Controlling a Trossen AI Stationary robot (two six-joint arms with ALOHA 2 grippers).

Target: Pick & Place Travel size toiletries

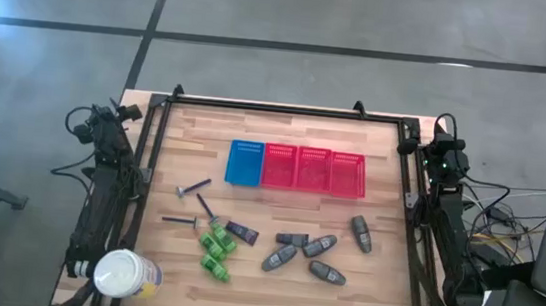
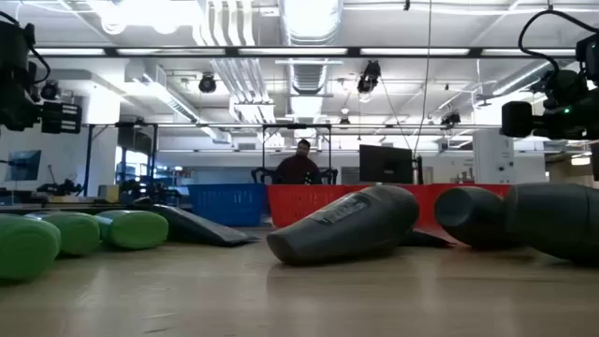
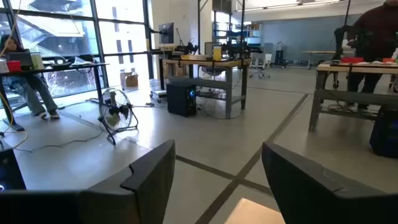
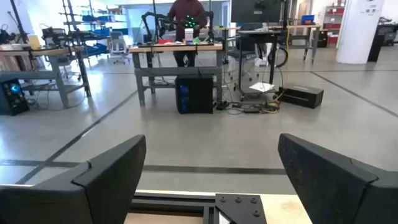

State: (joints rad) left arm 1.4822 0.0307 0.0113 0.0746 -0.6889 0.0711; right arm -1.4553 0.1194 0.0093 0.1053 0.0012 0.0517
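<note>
high view: both arms parked at the table edges, toiletries loose on the wood

high view, biggest first: the wooden table (image 1: 271,273) fills the middle, framed by a dark rail. the left arm (image 1: 103,192) lies folded along the 9 o'clock edge and the right arm (image 1: 447,225) along the 3 o'clock edge, both clear of everything on the table. in the wrist views the left gripper (image 3: 217,180) has its fingers partly spread with nothing between them, pointing out at the room floor; the right gripper (image 4: 211,180) is spread wider and empty, looking over the table rail into the room.

a large white jar (image 1: 124,274) sits at the 8 o'clock corner, beside the left arm. toward 12 o'clock stands a row of four mesh baskets touching side by side: one blue basket (image 1: 245,162) on the 9 o'clock end, then three red baskets (image 1: 314,170).

the travel size toiletries lie scattered from centre toward 6 o'clock, none in a basket. four grey oval containers (image 1: 319,245) spread toward 4 o'clock, one (image 1: 362,233) set apart nearest 3 o'clock. three green bottles (image 1: 214,251) cluster near 6 o'clock. small dark tubes (image 1: 241,233) lie just beside the bottles and one (image 1: 291,239) by the grey containers. thin razors (image 1: 190,188) lie toward 9 o'clock of the group.

low view: the green bottles (image 2: 56,239) and a grey container (image 2: 346,225) loom close; a person (image 2: 301,164) stands far behind the baskets.
</note>
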